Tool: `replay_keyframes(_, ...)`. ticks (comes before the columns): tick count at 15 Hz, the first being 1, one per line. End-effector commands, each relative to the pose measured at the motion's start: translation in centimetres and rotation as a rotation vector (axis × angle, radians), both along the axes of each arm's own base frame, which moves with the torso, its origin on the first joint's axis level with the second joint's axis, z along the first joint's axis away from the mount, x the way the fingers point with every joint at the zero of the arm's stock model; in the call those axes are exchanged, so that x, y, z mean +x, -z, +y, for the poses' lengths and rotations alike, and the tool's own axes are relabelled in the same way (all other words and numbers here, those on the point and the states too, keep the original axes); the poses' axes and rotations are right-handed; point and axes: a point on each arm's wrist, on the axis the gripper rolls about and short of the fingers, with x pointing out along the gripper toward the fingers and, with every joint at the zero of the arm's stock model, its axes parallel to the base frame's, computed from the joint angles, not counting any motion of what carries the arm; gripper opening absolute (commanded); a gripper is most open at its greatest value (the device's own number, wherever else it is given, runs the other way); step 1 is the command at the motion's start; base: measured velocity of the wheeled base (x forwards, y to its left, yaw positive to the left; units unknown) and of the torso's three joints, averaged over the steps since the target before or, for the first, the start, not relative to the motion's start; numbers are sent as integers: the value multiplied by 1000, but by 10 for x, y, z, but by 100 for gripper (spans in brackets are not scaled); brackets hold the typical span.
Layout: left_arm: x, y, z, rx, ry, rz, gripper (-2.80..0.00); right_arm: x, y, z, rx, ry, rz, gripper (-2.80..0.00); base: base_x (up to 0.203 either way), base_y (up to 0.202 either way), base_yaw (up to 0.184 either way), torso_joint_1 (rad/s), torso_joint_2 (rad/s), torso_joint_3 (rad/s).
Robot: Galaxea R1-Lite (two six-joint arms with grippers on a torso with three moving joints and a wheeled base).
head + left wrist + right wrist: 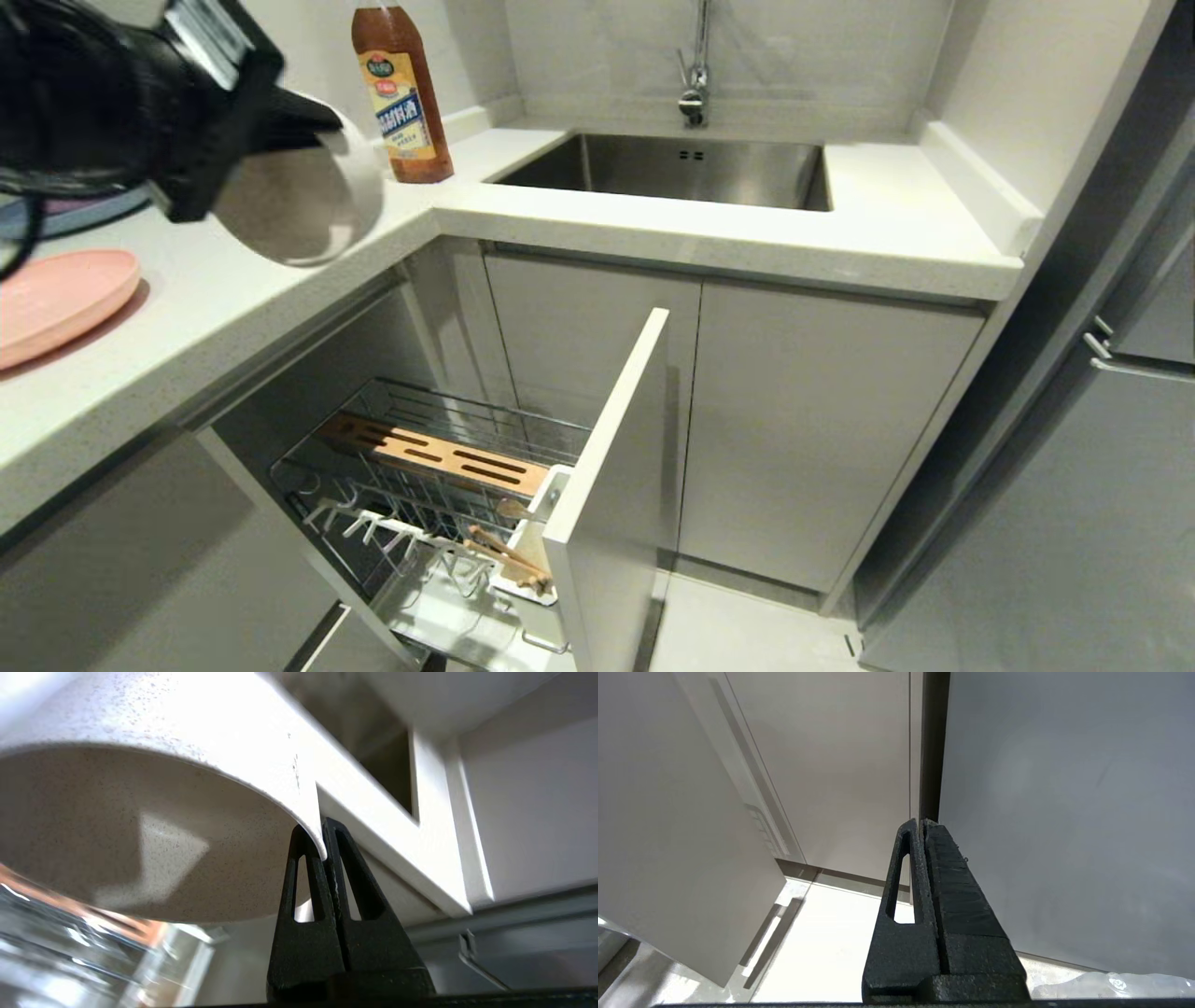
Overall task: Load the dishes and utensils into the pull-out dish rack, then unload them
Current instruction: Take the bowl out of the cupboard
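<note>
Head view: chopsticks (pixel 504 551) in white utensil cup (pixel 530 567).

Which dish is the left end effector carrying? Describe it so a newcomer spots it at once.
Start at the white countertop left of the steel sink. Above its edge, beside the brown bottle, the left end effector pinches the rim of a speckled cream-white bowl. Unlike the flat pink plate nearby, it is deep and held in the air.

bowls: 1 cream bowl (pixel 303 201), upper left | plates: 1 pink plate (pixel 56 301), left edge; 1 blue plate (pixel 70 213) above it | bottles: 1 sauce bottle (pixel 401 93), top | sinks: 1 sink (pixel 672 168), top centre | racks: 1 dish rack (pixel 448 523), lower centre
</note>
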Motion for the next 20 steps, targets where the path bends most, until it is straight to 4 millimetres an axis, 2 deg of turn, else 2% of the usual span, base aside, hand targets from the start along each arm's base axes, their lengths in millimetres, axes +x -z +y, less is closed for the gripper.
replay_keyframes(1, -39, -25, 30, 30, -72, -123, -280, 0, 0, 0, 1, 0, 2, -280, 0, 0, 0, 0, 0, 0)
replay_keyframes(4, -58, -28, 63, 177, -250, -107, -280, 0, 1, 0, 0, -1, 3, -280, 0, 0, 0, 0, 0, 0)
replay_keyframes(8, -61, -22, 98, 311, -483, 68, -280, 0, 1, 0, 0, 1, 3, -280, 0, 0, 0, 0, 0, 0)
replay_keyframes(10, -54, -19, 114, 376, -543, 149, -280, 0, 1, 0, 0, 1, 3, -280, 0, 0, 0, 0, 0, 0)
replay_keyframes(12, -45, -18, 130, 409, -526, 231, -280, 0, 0, 0, -1, 0, 2, -280, 0, 0, 0, 0, 0, 0)
replay_keyframes(15, -21, -6, 152, 450, -494, 383, -280, 0, 1, 0, 0, 0, 3, -280, 0, 0, 0, 0, 0, 0)
replay_keyframes(20, 5, 9, 171, 480, -477, 467, -280, 0, 1, 0, -1, -1, 2, -280, 0, 0, 0, 0, 0, 0)
